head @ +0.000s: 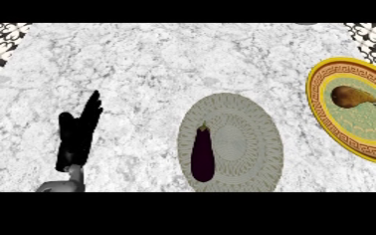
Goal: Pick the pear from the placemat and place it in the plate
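Marble counter (147, 69): pear (351, 97) on plate (317, 99).

Light falls evenly and brightly over the pale marbled tabletop (161, 69), with no glare. Things cast almost no shadow. The dark fingers (89, 117) show little surface detail, and right of them the plate (317, 99) looks stretched near the edge.
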### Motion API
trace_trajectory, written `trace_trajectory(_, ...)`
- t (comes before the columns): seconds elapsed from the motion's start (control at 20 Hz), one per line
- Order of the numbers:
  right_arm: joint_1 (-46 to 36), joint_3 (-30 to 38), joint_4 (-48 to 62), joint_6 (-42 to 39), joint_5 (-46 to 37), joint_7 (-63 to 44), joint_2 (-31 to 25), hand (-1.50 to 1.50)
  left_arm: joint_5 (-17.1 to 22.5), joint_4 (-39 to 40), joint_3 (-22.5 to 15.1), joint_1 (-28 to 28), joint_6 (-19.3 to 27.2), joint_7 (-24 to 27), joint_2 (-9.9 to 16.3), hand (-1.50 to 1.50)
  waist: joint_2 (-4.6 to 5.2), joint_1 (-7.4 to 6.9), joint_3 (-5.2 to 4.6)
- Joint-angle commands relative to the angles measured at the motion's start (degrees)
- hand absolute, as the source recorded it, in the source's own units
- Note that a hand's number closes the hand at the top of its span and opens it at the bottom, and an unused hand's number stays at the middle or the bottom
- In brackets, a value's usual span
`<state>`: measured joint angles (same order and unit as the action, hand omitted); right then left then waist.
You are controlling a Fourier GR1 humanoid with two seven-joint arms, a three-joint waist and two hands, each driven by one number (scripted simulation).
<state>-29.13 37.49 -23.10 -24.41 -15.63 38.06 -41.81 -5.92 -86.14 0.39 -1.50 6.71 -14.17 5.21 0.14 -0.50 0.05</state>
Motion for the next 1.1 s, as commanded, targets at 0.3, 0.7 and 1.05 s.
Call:
trace_trajectory(0.3,-0.5,-4.0,6.1,9.8,-2.1,3.7,1.3,-1.50,-0.7,5.3,0.9,-1.3,0.3,4.4,-0.8,0.00,0.26,-0.42,0.06)
trace_trajectory(0.7,-1.9,-4.3,10.3,11.4,-1.3,4.1,-2.3,-1.50,-1.7,-1.2,-2.1,0.5,0.4,0.1,-2.3,0.00,0.28,-0.81,0.12)
trace_trajectory(1.05,0.2,-4.8,12.5,11.2,-1.0,5.0,-4.2,-1.50,-0.8,-0.7,0.2,0.3,-1.0,-0.8,-0.1,0.00,0.30,-0.76,0.14)
